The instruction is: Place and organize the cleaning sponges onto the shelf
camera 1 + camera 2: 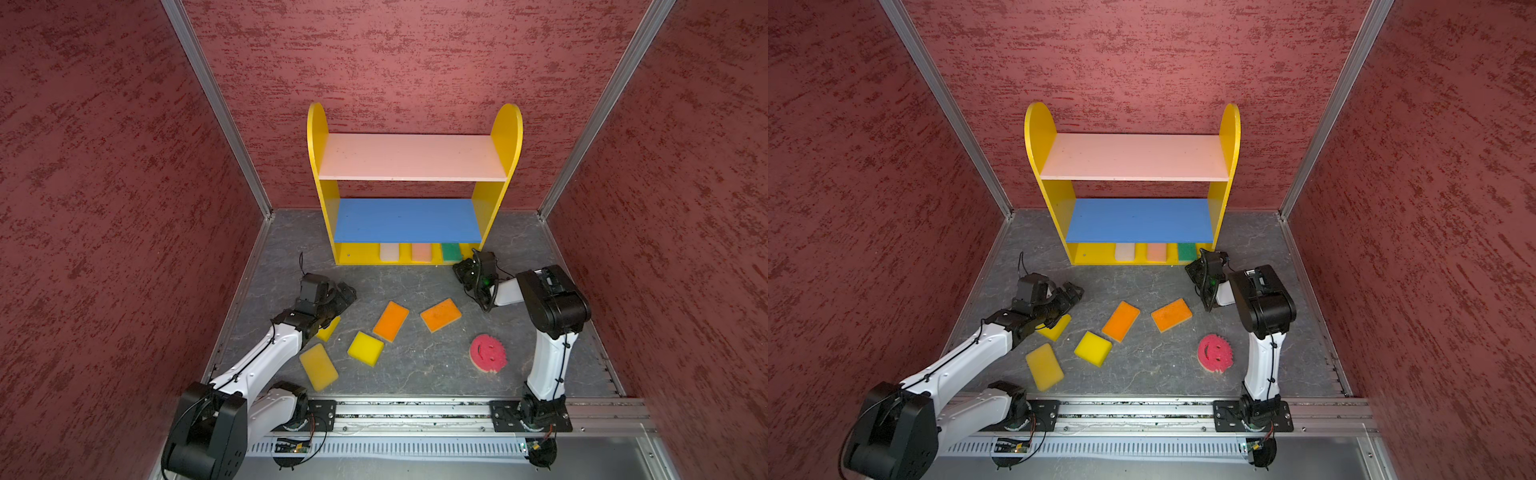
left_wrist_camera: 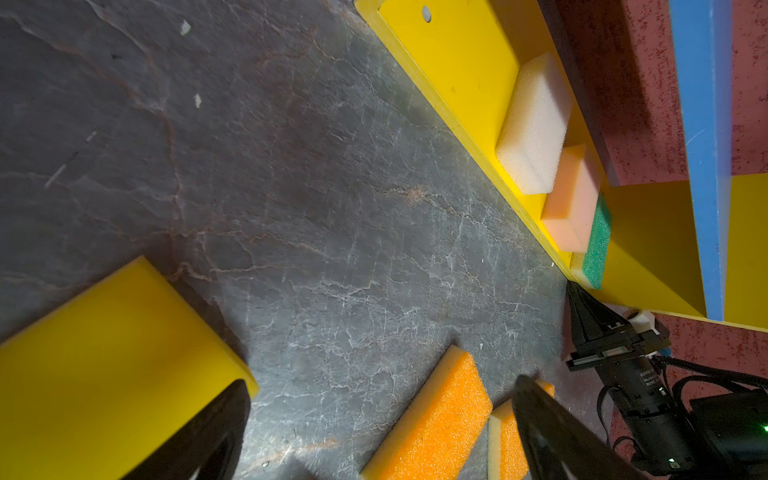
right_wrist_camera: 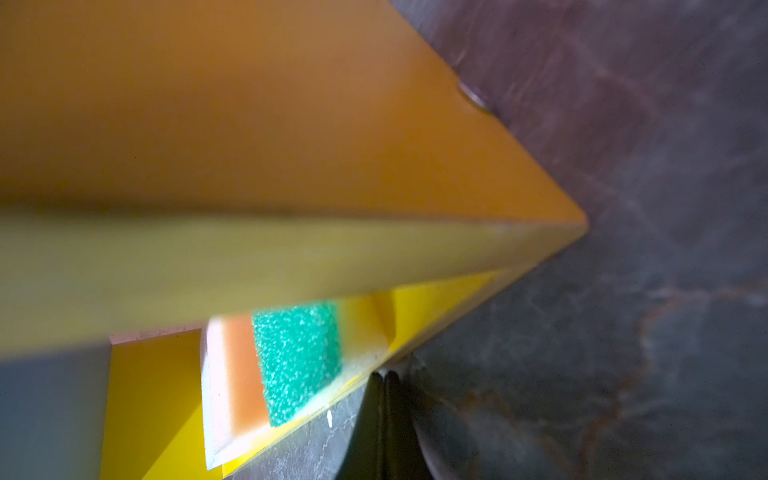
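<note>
Shelf (image 1: 318,137) at the tabletop's (image 1: 415,286) rear edge. Its bottom board (image 1: 361,254) carries the cream sponge (image 1: 389,252), peach sponge (image 1: 421,252) and green sponge (image 1: 451,251) in a row. Loose mid-tabletop lie three yellow sponges (image 1: 318,366) (image 1: 365,348) (image 1: 329,328), two orange sponges (image 1: 391,321) (image 1: 441,314) and the pink smiley sponge (image 1: 488,353). The left gripper (image 1: 350,293), jaws wide and empty, hangs over the rearmost yellow one. The right gripper (image 3: 384,384), jaws pressed together and empty, sits just beside the shelf's front corner by the green sponge.

Three sponges (image 1: 421,252) line the shelf's (image 1: 484,199) bottom board (image 1: 357,255) at twelve o'clock; six loose sponges (image 1: 390,321) lie scattered on the surface (image 1: 415,282) toward its six o'clock.
</note>
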Tool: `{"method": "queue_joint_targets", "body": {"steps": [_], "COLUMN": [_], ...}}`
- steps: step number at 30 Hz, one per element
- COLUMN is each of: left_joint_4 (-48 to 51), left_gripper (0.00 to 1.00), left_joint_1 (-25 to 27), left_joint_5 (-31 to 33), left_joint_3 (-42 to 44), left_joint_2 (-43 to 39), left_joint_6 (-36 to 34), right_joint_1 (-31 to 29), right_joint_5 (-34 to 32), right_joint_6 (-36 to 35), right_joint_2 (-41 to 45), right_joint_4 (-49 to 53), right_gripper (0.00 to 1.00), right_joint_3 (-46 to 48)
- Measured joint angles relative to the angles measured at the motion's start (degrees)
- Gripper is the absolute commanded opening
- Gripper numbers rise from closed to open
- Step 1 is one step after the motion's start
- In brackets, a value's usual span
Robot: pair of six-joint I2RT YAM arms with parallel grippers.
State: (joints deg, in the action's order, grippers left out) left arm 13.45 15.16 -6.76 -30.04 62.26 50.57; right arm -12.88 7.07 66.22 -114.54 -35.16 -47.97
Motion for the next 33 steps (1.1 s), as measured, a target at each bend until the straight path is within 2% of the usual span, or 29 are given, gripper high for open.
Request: {"method": "queue_joint_targets", "body": {"steps": [33], "left_joint_4": [-0.2], "left_gripper": [0.98], "left_joint_1": [0.02], "left_joint_5": [-0.07], "left_joint_3": [-0.04], "left_joint_2": [0.31], "left_joint_6": [0.0], "right_joint_1": [-0.15], "right_joint_5": [0.04], "right_joint_6": [1.03], "right_joint_2": [2.12], "right_joint_4": [-3.19], "right_gripper": [0.0], "right_joint_3": [1.92]}}
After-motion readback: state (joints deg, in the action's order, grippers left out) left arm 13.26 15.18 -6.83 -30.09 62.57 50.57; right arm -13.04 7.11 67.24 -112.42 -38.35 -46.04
